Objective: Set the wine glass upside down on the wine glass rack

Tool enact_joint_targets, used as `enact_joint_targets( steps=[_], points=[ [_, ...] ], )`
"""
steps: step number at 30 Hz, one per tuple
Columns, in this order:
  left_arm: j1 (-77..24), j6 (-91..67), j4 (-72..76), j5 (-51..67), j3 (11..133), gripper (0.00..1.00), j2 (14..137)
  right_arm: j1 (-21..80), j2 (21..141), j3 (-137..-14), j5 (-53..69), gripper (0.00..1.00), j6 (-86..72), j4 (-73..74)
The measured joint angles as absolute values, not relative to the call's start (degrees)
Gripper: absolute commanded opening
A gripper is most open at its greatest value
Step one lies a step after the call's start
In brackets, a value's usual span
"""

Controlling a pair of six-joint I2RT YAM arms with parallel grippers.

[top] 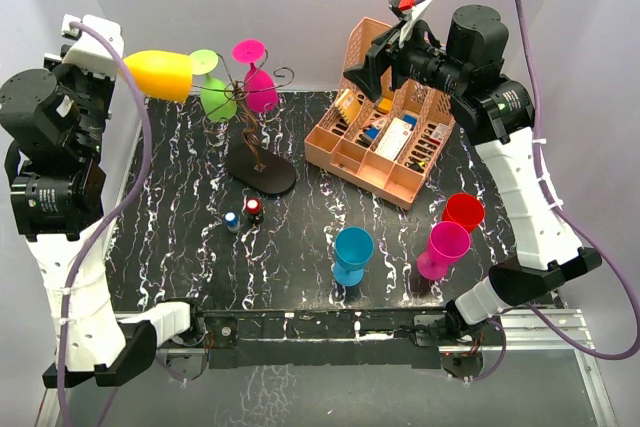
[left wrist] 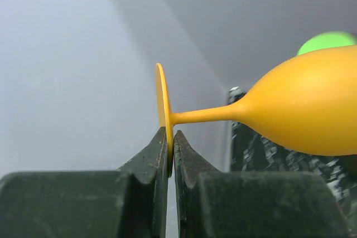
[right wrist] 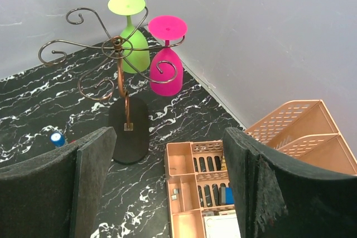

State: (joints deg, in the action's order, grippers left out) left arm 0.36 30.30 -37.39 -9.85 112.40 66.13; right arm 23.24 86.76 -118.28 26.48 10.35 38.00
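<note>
Left hand [left wrist: 170, 140] is clenched on the orange wine glass [left wrist: 307, 110]. The thin foot disc is pinched edge-on between the fingers, probably so the stem and foot underside are left free for a wire arm to be slid under. The glass is held lying sideways, well above the bench [top: 300, 237]. From the hand, the stem and bowl run out toward 3 o'clock, bowl farthest away. It is not yet inverted, so a wrist roll is judged necessary before hanging.

In the top view the glass sits at about 10 o'clock from the base of the wine glass rack [top: 262, 172], near but apart from it. A green glass [top: 215, 97] and a pink glass [top: 260, 87] are already hung bowl-down on the curled arms. In the right wrist view, empty curls are seen on the rack at 9 o'clock of its stem, likely the target.

Further right, a peach organiser [top: 385, 137] stands on the bench. Right hand [right wrist: 167, 160] is released, fingers wide apart, nothing held, raised over the organiser and apparently parked out of the way.
</note>
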Motion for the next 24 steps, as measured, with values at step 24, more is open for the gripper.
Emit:
enact_joint_targets(
  steps=[24],
  points=[
    [0.2, 67.0, -44.9, -6.3, 95.6, 0.0, 68.7, 23.2, 86.6, -114.5, 26.5, 0.85, 11.8, 38.9]
  ],
)
